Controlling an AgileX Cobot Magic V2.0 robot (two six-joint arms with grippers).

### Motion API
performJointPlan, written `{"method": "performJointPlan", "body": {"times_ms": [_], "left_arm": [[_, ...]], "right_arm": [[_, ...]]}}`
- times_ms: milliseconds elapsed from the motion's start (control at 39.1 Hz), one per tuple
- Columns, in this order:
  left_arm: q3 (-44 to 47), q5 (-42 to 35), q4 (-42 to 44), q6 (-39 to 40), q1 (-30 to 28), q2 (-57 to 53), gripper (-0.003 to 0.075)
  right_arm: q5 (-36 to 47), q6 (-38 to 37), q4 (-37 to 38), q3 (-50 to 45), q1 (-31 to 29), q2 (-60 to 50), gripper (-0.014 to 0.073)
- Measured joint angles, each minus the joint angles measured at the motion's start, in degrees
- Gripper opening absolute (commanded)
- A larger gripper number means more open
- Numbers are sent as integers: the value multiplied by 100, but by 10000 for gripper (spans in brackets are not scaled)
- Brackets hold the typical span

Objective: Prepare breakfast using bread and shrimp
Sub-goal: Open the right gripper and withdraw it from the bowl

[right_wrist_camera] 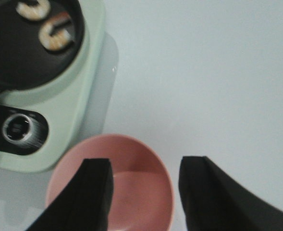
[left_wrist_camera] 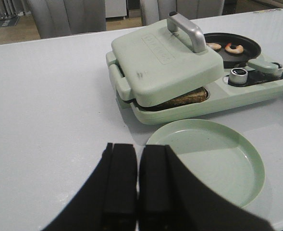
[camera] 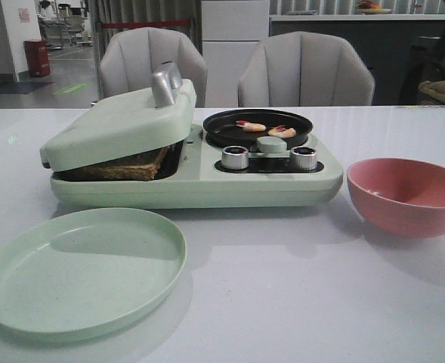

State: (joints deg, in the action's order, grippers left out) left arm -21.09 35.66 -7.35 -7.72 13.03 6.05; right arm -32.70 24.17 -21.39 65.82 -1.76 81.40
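The bread (camera: 131, 168) lies browned inside the pale green sandwich press (camera: 124, 121), whose lid rests tilted on it; its crust edge (left_wrist_camera: 187, 98) also shows in the left wrist view. Two shrimp (camera: 251, 126) (camera: 282, 131) lie in the round black pan (camera: 230, 132) on the machine's right half. My left gripper (left_wrist_camera: 137, 149) is shut with nothing in it and hangs above the table beside the green plate (left_wrist_camera: 213, 163). My right gripper (right_wrist_camera: 145, 163) is open and empty above the pink bowl (right_wrist_camera: 136, 202). Only the right gripper shows in part in the front view.
The empty green plate (camera: 78, 272) sits at the front left, and the empty pink bowl (camera: 407, 197) stands to the right of the machine. Two silver knobs (camera: 235, 157) (camera: 304, 157) face forward. Two grey chairs (camera: 305, 72) stand behind the table.
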Motion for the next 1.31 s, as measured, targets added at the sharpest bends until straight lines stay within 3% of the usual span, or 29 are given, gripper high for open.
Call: {"method": "performJointPlan", "body": {"times_ms": [512,717,921,1126,1177,1305], "left_arm": [[0,0,0,0,0,0,113],[0,0,0,0,0,0,114],[0,0,0,0,0,0,114],[0,0,0,0,0,0,113],[0,0,0,0,0,0,114],[0,0,0,0,0,0,113]], "right_arm": [[2205,56,-131,-2654,1449,-3386,437],[2413,70,-216,-3713,1889,-4817,437],[2413,70,-357,-4689,1914,-6510,437],[2273,70,-380,-5480,1914,-7341,434],[2307,70,-380,-5573,1914,-7398,416],[2392,70,-380,-5635,1914,-7410,270]]}}
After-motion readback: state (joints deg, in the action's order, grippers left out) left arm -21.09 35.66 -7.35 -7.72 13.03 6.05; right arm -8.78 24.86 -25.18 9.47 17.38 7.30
